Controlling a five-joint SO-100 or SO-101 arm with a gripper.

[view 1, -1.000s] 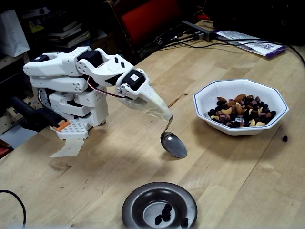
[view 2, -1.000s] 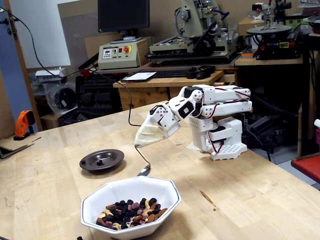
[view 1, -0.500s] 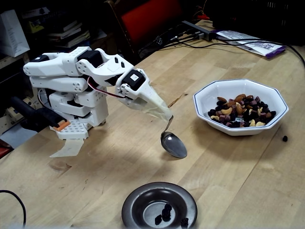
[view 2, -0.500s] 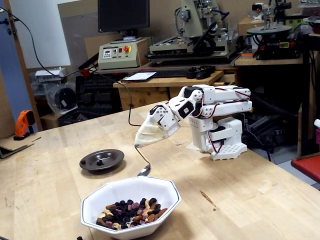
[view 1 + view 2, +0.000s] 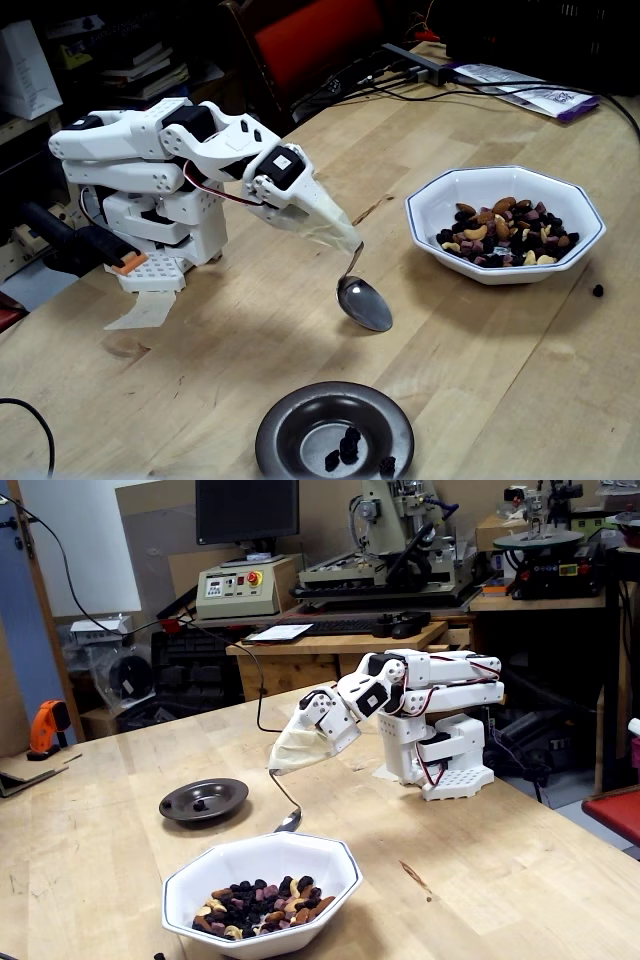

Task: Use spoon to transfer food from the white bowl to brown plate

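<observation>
We see the white end effector [image 5: 352,246] closed tight around the thin handle of the spoon [image 5: 364,303], and the spoon hangs down from it. The round part of the spoon looks empty and sits low over the desk [image 5: 500,360], though we cannot tell if it touches the wood. In one fixed view the spoon is apart from both dishes, and in the other its tip seems to meet the far rim of the white bowl. The brown plate [image 5: 290,425] lies near the front edge in one fixed view and has a few dark bits of food in its sunken middle. The white bowl [image 5: 560,265] sits off to the right in that view, well apart from the plate, and holds the food [image 5: 505,236], a heap of nuts and dark pieces. One small dark piece [image 5: 598,290] lies on the desk just beside the bowl.
</observation>
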